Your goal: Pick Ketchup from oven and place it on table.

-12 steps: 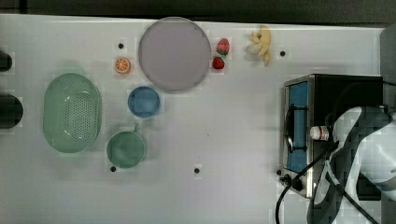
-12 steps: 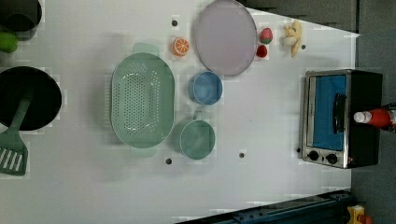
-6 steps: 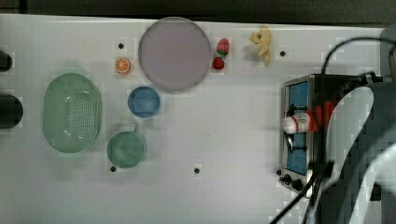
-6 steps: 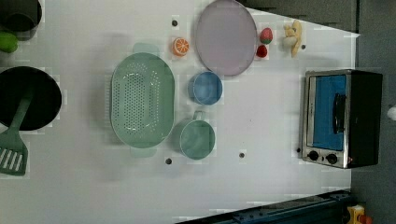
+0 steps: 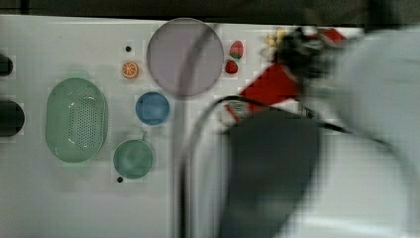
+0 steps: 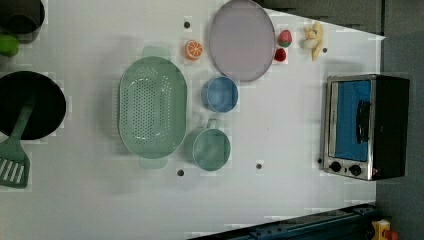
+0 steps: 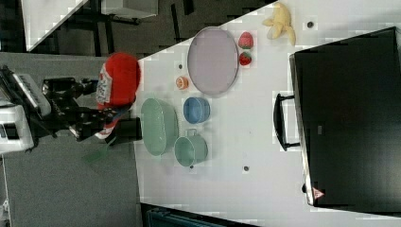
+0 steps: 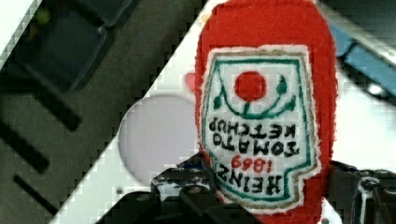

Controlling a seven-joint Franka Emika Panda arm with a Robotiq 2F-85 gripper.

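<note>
White laminate made up the large flat table (image 6: 280, 200), and the boxy black toaster oven (image 6: 367, 125) with its bluish glass door stood at the left view's right end of it. The red plush ketchup bottle (image 8: 266, 116) with its white-and-green label was out of the oven, clamped between the black gripper (image 8: 261, 205) jaws. To finish well, the arm probably needed to lower it onto bare tabletop well apart from the oven and release only once it rested.
</note>
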